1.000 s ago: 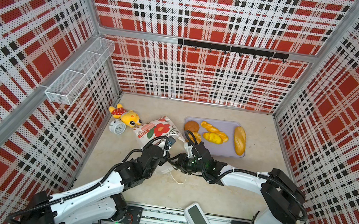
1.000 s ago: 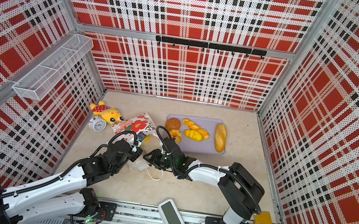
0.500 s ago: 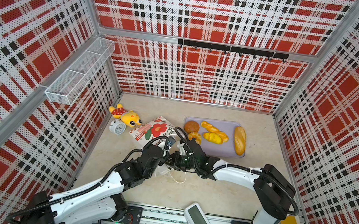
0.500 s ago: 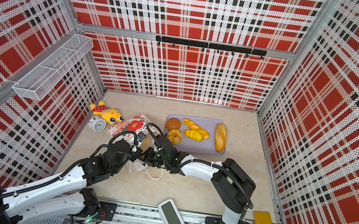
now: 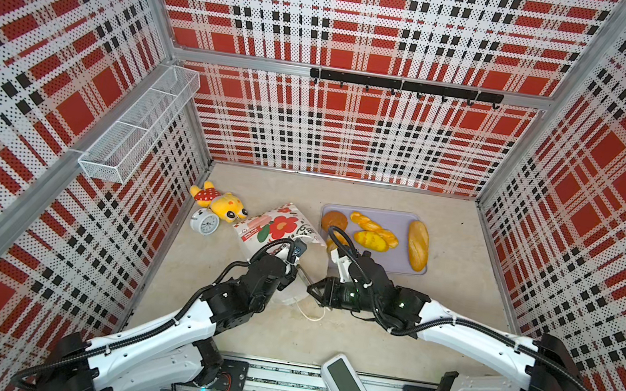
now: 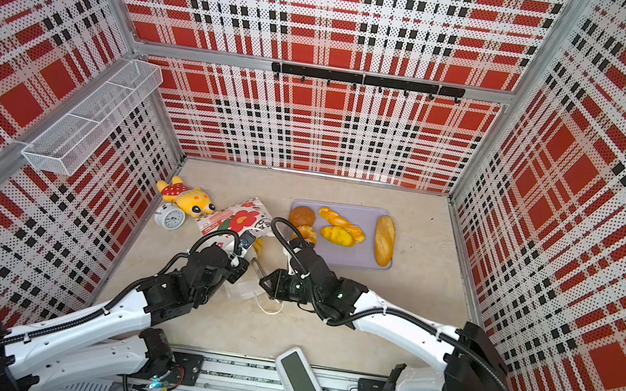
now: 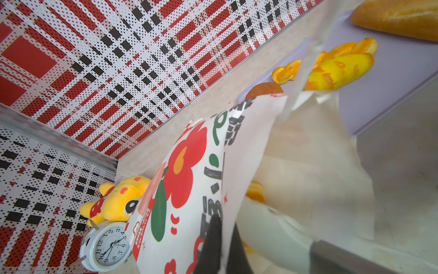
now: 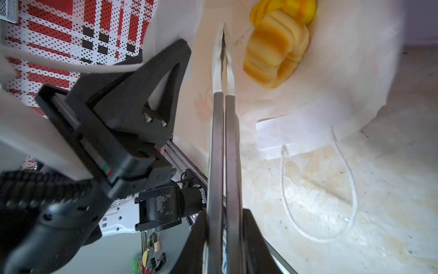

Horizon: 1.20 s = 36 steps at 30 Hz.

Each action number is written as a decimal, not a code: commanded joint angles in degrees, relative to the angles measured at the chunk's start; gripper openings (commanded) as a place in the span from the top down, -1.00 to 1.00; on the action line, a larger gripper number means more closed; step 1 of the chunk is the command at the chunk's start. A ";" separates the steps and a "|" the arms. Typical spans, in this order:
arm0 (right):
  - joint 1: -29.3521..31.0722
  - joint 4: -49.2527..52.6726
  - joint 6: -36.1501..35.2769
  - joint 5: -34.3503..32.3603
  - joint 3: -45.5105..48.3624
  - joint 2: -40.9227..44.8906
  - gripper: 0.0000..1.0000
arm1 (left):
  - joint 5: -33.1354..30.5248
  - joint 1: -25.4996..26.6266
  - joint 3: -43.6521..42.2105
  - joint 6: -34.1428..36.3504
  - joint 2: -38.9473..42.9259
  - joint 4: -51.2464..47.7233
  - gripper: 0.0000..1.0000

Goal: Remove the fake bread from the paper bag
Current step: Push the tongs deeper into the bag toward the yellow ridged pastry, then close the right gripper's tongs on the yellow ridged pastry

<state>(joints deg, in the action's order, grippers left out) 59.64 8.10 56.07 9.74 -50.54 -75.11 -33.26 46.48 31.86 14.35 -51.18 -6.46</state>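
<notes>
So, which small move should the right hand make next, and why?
Probably let the tongs open and shift them toward the ring cake: their tips are closed and empty beside it inside the paper bag, which the left hand holds open.

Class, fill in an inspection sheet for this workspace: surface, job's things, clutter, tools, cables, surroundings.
Surface: beige table, lightly marked.
Job's things: paper bag on its side, mouth open; ring loaf inside; loaves on lavender tray.
Clutter: plush toy and alarm clock beside the bag; white timer on front rail.
Tools: left tool shut on bag's edge; right tool shut on tongs, tips beside ring loaf, not gripping it.
Cables: black cable arches over tray's corner; cord handle lies on table.
Surroundings: plaid walls, wire basket, hook rail.
</notes>
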 commanded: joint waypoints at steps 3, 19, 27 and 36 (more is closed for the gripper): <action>0.93 4.47 -2.87 -5.51 3.55 5.92 1.00 | -0.60 -0.65 1.38 -2.26 -0.24 0.13 1.00; 1.01 8.13 -15.27 -2.37 -6.08 -4.56 0.33 | 0.87 -1.56 1.11 -2.97 -0.08 0.31 1.00; 0.45 14.00 -26.83 -5.01 -9.47 -7.97 0.32 | 0.65 -1.43 1.01 -2.44 0.43 -0.05 1.00; -0.22 2.94 -19.26 0.88 -6.61 -9.65 0.25 | 1.09 -1.44 1.28 -2.48 -0.56 0.04 1.00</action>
<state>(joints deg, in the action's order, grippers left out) 59.48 19.90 34.37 8.38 -57.76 -84.12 -32.14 45.30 31.88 12.84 -51.81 -6.87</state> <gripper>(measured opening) 0.373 0.052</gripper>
